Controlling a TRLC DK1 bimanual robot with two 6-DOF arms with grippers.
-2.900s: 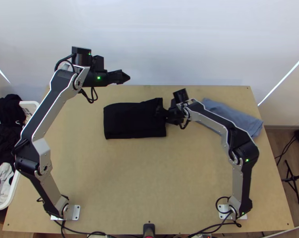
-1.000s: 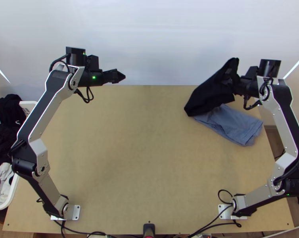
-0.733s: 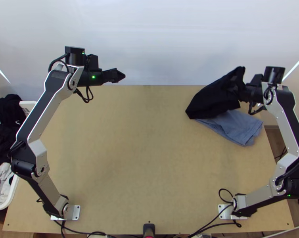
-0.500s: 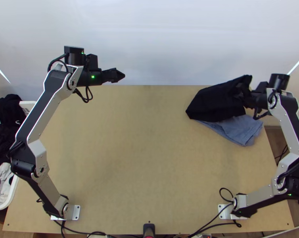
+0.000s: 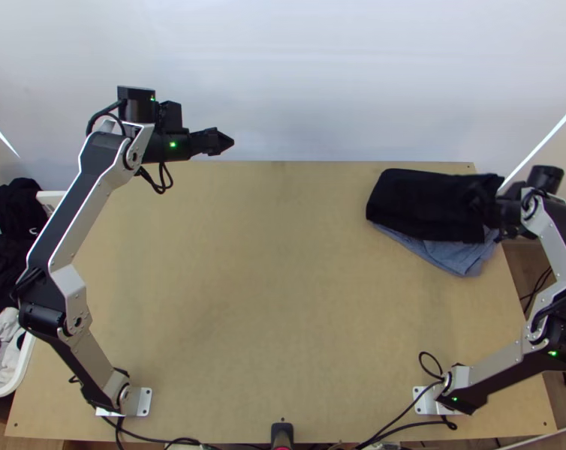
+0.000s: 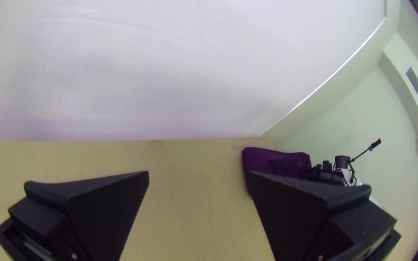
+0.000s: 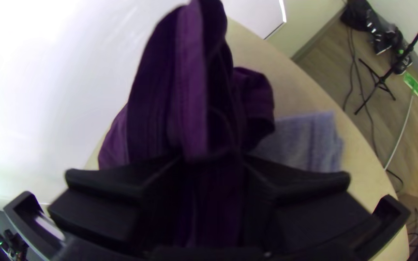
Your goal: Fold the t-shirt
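The folded black t-shirt (image 5: 429,204) lies over a blue-grey folded cloth (image 5: 452,255) at the table's far right. At its right end stands my right gripper (image 5: 495,211). In the right wrist view my right gripper (image 7: 213,162) is shut on a thick, bunched end of the t-shirt (image 7: 189,96), which rises between the fingers. My left gripper (image 5: 221,141) hangs beyond the far edge, left of the middle. Nothing is between its spread fingers in the left wrist view, where the left gripper (image 6: 198,179) is well apart from the t-shirt (image 6: 276,162).
A white basket (image 5: 31,352) with black and white clothes stands by the table's left edge. The wooden table (image 5: 268,300) has a pale wall (image 5: 298,82) behind it. A small black device (image 5: 281,435) sits at the near edge, with cables beside it.
My right gripper has carried the t-shirt from the table's far middle to the right, then down and outward, and the cloth has settled flatter over the blue-grey one. The left arm has shifted slightly left.
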